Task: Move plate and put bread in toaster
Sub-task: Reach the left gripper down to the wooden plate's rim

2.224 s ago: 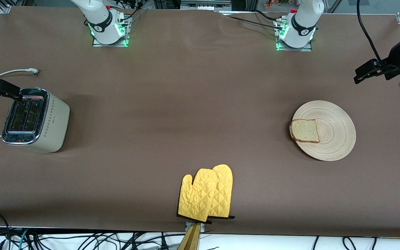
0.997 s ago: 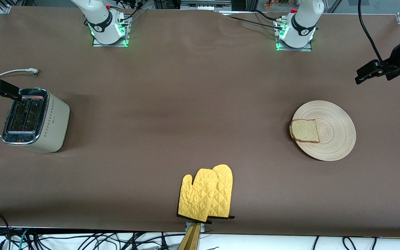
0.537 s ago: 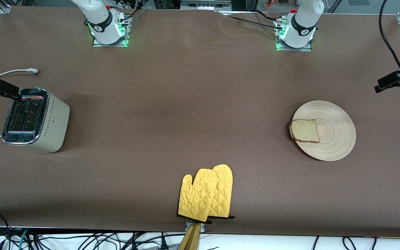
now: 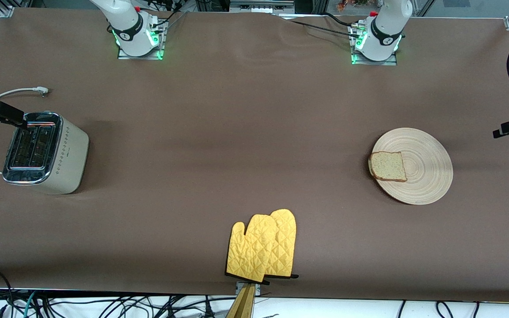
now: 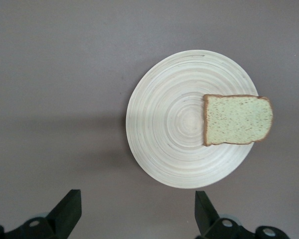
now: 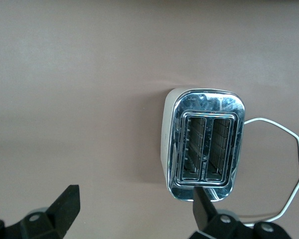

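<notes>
Nothing of the task is done yet, by the look of it; the tabletop point(image 4: 237, 132) fills the front view, with the toaster point(image 4: 44, 152) at centre-left, slots empty; the plate point(image 4: 427, 176) sits centre-right, unmoved; the bread point(image 4: 387, 166) lies flat on the plate's edge toward the toaster, untouched. Moving the plate and loading the bread remain. The left hand point(image 5: 134, 211) hangs over the tabletop just beside the plate, fingers wide apart, empty; the right hand point(image 6: 132, 211) hovers by the toaster, fingers apart too. Only the wrist views show those spread fingers; only the front view shows the yellow oven mitts point(image 4: 263, 251), bottom centre.
</notes>
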You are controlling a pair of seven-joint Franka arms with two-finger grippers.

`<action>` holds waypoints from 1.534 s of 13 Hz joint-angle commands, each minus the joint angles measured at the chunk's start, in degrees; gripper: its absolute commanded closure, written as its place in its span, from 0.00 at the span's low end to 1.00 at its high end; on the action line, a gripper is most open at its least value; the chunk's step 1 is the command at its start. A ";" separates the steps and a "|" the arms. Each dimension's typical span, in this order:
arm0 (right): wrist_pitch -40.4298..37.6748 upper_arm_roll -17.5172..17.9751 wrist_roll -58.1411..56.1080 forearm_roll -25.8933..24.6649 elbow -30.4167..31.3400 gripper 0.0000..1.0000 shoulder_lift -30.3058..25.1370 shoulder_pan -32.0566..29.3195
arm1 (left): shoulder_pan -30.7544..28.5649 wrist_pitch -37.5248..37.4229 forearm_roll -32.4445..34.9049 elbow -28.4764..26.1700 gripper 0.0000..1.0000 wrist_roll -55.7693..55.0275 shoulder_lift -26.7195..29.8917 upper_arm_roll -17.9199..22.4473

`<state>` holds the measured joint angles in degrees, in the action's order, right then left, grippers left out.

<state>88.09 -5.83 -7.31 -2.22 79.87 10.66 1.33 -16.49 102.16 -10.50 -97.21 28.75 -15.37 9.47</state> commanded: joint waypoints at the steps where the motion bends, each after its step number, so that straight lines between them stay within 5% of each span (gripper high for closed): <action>1: -0.29 0.21 -0.08 1.60 -1.03 0.00 0.24 -1.06 | -4.05 3.03 -6.08 1.41 0.00 10.32 -7.02 -0.15; 8: -0.38 0.21 -0.17 2.74 -1.03 0.00 0.68 -1.94 | -12.50 2.44 -20.06 4.75 0.00 31.26 -22.32 -1.38; 10: -0.29 0.21 -0.17 2.74 -1.03 0.00 0.68 -2.03 | -12.77 -2.55 -25.24 6.59 0.00 31.72 -25.13 -1.38; 20: -0.38 0.30 -0.17 3.09 -1.03 0.00 0.68 -2.03 | -12.69 -4.78 -33.88 7.21 0.02 36.29 -31.65 -1.56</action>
<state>88.09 -5.91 -7.30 -0.24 79.87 10.97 -0.06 -28.54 98.71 -42.94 -91.65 63.39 -46.13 8.37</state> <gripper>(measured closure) 0.000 0.004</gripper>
